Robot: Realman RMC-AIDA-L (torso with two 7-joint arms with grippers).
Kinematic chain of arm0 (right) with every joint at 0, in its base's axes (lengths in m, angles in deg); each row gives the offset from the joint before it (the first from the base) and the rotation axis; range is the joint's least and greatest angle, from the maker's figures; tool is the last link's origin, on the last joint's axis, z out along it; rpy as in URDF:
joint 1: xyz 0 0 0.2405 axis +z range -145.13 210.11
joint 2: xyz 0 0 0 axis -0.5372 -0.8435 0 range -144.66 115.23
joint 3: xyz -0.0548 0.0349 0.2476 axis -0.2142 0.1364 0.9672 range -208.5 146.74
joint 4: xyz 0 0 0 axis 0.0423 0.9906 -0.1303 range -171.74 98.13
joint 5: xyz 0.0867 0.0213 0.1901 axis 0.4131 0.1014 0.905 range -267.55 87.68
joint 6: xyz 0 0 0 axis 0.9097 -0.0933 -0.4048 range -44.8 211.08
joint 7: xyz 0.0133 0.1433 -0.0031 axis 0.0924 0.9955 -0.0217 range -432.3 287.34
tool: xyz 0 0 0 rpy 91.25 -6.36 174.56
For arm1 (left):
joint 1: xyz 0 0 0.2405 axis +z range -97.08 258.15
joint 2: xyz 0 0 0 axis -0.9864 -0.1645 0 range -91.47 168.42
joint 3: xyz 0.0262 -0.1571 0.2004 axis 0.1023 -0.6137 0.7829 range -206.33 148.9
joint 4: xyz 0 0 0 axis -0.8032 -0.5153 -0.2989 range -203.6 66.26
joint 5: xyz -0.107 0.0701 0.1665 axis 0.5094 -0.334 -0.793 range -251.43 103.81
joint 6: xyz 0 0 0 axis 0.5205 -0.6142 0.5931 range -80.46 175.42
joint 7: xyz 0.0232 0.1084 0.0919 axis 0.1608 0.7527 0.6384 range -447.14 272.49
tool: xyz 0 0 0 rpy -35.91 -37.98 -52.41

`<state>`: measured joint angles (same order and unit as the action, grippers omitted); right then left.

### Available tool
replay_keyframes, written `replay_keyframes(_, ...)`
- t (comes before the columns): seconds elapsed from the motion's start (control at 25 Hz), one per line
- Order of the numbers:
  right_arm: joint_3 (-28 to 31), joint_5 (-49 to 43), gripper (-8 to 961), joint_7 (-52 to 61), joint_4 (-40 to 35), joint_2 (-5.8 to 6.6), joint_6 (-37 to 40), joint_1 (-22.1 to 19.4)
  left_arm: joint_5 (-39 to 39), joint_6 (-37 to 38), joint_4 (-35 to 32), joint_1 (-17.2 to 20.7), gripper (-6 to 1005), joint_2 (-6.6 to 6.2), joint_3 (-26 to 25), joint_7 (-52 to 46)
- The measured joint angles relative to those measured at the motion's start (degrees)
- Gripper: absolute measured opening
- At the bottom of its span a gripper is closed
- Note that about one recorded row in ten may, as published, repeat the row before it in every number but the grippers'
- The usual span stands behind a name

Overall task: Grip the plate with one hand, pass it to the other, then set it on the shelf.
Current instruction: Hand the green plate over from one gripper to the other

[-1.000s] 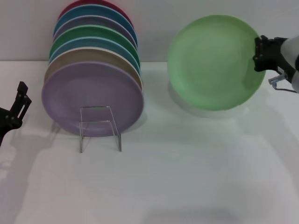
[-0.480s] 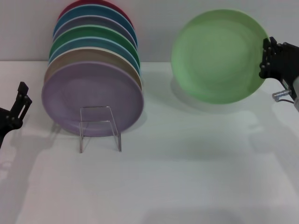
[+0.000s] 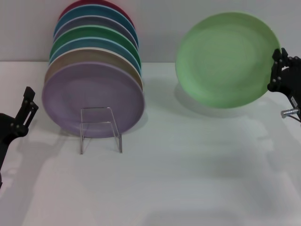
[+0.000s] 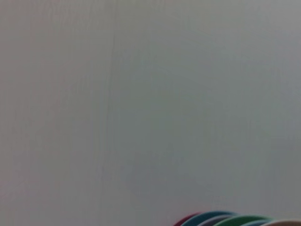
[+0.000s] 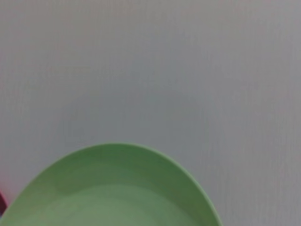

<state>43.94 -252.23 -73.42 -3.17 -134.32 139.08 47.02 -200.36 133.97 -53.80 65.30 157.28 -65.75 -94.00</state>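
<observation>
Plate (image 3: pixel 225 59), pale mint green and round, hangs in the air on my right side, tilted up so its face looks toward my head camera, well clear of the white table (image 3: pixel 188 179). My right gripper (image 3: pixel 281 70) is clamped onto the plate's right rim, pinching only the edge. My left gripper (image 3: pixel 23 113) waits low at the far left, near the clear rack (image 3: pixel 100 129) and its row of standing plates, the lilac plate (image 3: pixel 91 100) at the front; its fingers stand open, though I cannot tell how wide.

I judge the thin edge grip the main risk: the plate's weight sits far from my fingers, so it could swivel or slip during the handover. Swinging left, it could also knock the standing plates.

My right wrist camera shows only the plate's upper rim against a blank wall. My left wrist camera shows wall and the tops of the racked plates, not the mint plate.
</observation>
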Motion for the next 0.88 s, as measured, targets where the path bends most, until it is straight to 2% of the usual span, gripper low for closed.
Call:
replay_keyframes(0.08,-3.42,2.49,18,0.13,-3.49,-0.02,4.42,0.39,0.01,1.82,0.12,0.45,826,0.01,1.21,0.0)
replay_keyframes(0.24,-6.23,3.12,18,0.15,-4.71,-0.04,7.67,-0.47,-0.01,5.01,0.71,1.76,826,0.02,3.72,-0.01)
replay_keyframes(0.4,-11.16,4.29,19,0.01,-4.63,-0.24,11.38,-2.99,0.0,6.41,1.79,3.03,826,0.0,5.04,-0.01)
replay_keyframes(0.48,-16.09,7.45,19,-0.58,-4.22,-0.29,14.21,-5.11,-0.01,6.94,2.19,3.49,826,-0.05,6.61,-0.01)
replay_keyframes(0.52,-16.09,7.45,19,-0.58,-4.22,-0.29,14.21,-5.11,-0.01,6.94,2.19,3.49,826,-0.05,6.61,-0.01)
replay_keyframes(0.64,-21.46,11.28,18,-1.88,-3.7,-0.29,17.04,-7.06,0.0,7.27,2.18,3.73,826,-0.07,8.36,0.06)
replay_keyframes(0.68,-25.38,14.61,18,-4.39,-2.91,-0.29,18.65,-8.25,-0.01,7.3,2.18,3.8,826,-0.07,9.45,0.26)
replay_keyframes(0.76,-27.46,16.44,18,-6.06,-2.32,-0.28,19.27,-8.73,-0.02,7.3,2.19,3.81,826,-0.07,9.96,0.33)
replay_keyframes(0.8,-32.22,20.93,18,-10.29,-0.87,-0.28,20.33,-9.52,-0.01,7.3,2.19,3.81,826,-0.07,10.61,0.31)
replay_keyframes(0.88,-36.92,25.06,18,-14.52,0.29,-0.28,21.37,-9.88,-0.02,7.3,2.18,3.77,826,-0.07,11.34,0.4)
